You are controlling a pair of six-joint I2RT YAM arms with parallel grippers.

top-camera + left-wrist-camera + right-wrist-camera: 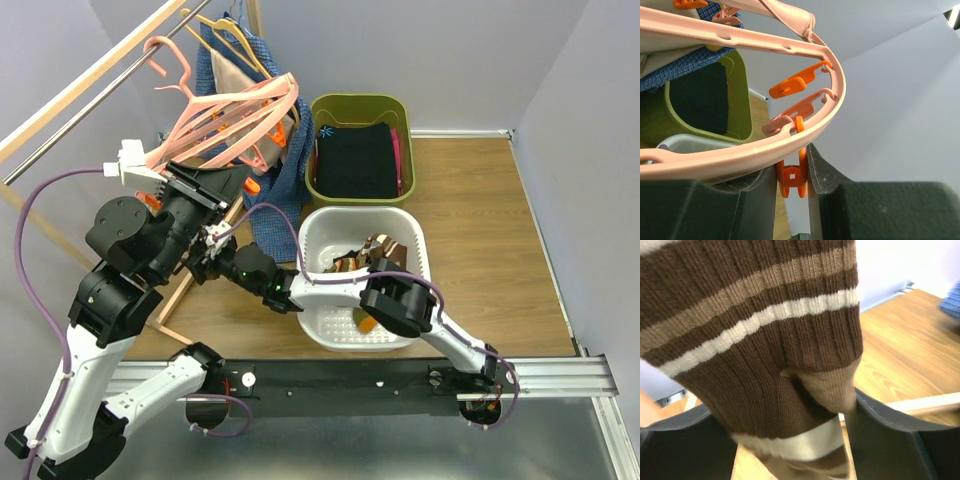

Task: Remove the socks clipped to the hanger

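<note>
Left gripper (792, 167): raised to the lower rim of the hanger (740, 155), clenched on an orange clip (792, 184) that dangles from the rim; one dark finger (827, 175) presses each side of the clip, and the salmon-pink ring lies across the fingertips. Further clips, orange and pink, hang inside the ring's curve. Right gripper (792, 410): closing around a brown striped sock (765, 340), which comes down from above the wrist view and fills the gap between the two dark fingers (890, 432); ribbed knit, tan and cream bands, a tan patch near the fingertips. What holds the sock's upper end cannot be told. Overhead view: hanger (235, 115) hooked on a metal rail (90, 80) at upper left, left gripper (185, 185) at its lower edge, right gripper (212, 245) just below that, reaching in from the right across the front of a white basket (410, 225). Several socks (365, 255) lie in that basket. Behind the basket: green bin (400, 110) containing black clothing (355, 160). Blue garment (285, 190) hangs between the hanger and the basket.
</note>
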